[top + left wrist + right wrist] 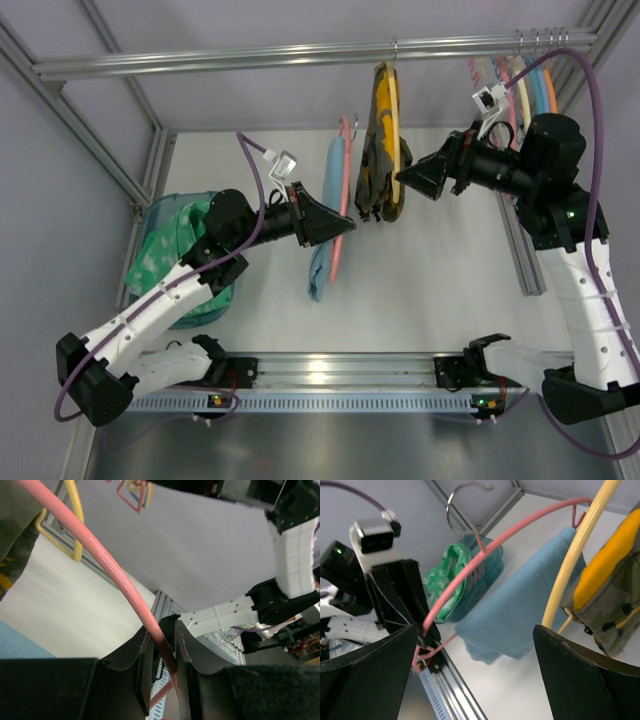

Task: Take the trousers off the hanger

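The salmon-pink hanger [346, 190] is held over the table, its silver hook [460, 505] hanging on nothing. The light blue trousers [325, 235] are draped over it and hang down. My left gripper [345, 225] is shut on the hanger's lower end. In the left wrist view the pink rod [110, 565] runs between the closed fingers of my left gripper [167, 630]. My right gripper [405, 180] is open and empty, to the right of the hanger and facing it. In the right wrist view the trousers [520, 610] and hanger [485, 560] lie beyond its wide-open fingers [475, 630].
A yellow hanger with a yellow-and-dark patterned garment [383, 140] hangs on the metal rail [300, 55], between my right gripper and the pink hanger. Several bare hangers [520, 80] hang at the rail's right end. A green-and-white cloth in a teal bin [180, 255] sits at the left.
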{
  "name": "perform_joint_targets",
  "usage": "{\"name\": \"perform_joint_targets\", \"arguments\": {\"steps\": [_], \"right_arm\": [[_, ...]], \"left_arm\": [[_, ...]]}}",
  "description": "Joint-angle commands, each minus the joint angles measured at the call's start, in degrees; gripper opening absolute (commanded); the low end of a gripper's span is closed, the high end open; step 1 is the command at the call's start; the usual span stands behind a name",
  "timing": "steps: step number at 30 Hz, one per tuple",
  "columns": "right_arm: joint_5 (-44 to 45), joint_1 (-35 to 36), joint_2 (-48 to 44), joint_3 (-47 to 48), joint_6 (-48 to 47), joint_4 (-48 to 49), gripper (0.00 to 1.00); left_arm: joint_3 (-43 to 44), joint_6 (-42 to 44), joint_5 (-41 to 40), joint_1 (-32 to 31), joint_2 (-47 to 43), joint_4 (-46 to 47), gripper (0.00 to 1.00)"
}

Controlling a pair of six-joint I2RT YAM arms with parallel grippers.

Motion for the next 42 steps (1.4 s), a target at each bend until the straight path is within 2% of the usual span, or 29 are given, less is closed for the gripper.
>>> {"name": "perform_joint_targets", "arguments": {"steps": [1,5,11,16,24,31,33,34,37,38,40,41,42], "right_arm": [[-2.0,1.0,1.8,2.1,9.3,9.5,0.99],[-3.5,1.6,4.6,1.3,15.2,14.6,0.99],[-5.8,7.1,8.9,4.7,16.2,17.8,0.99],[-5.8,11.9,12.2,7.7,16.2,17.8,0.99],[-5.6,16.1,17.5,7.6,20.7,22.1,0.99],[-5.9,20.8,23.3,14.6,20.6,22.9,0.91],[-6.2,21.5,24.5,15.7,19.7,22.9,0.82],[-6.6,22.2,24.8,15.7,19.6,22.9,0.73],[-7.8,23.7,24.8,15.7,18.4,21.2,0.62],[-8.5,24.0,24.5,15.5,18.1,20.9,0.54],[-8.8,24.7,23.9,13.7,17.5,20.7,0.46],[-9.0,24.9,23.1,13.2,17.4,20.7,0.33],[-9.3,25.4,22.8,12.4,17.4,20.5,0.26]], "left_arm": [[-0.5,13.8,-1.7,-1.1,-5.7,15.9,0.0],[-1.6,16.9,-3.6,-2.2,-6.7,15.9,0.0],[1.3,19.0,-8.4,-2.3,-6.5,15.9,0.0],[4.2,17.0,-10.8,-2.3,-5.3,16.0,0.0],[7.2,14.7,-11.2,-2.3,-4.3,15.9,0.0],[6.6,17.4,-9.7,-2.5,-4.9,15.9,0.0],[5.1,20.5,-9.8,-3.1,-6.1,16.0,0.0],[4.3,21.4,-10.7,-3.3,-6.6,16.0,0.0],[1.3,24.2,-12.1,-3.5,-7.9,16.0,0.0],[0.8,25.6,-13.0,-3.5,-8.0,16.0,0.0],[0.1,27.3,-12.9,-3.5,-8.0,15.9,0.0],[-0.1,28.4,-13.4,-3.5,-8.1,15.9,0.0],[-0.3,28.8,-13.8,-3.5,-8.0,15.9,0.0]]}}
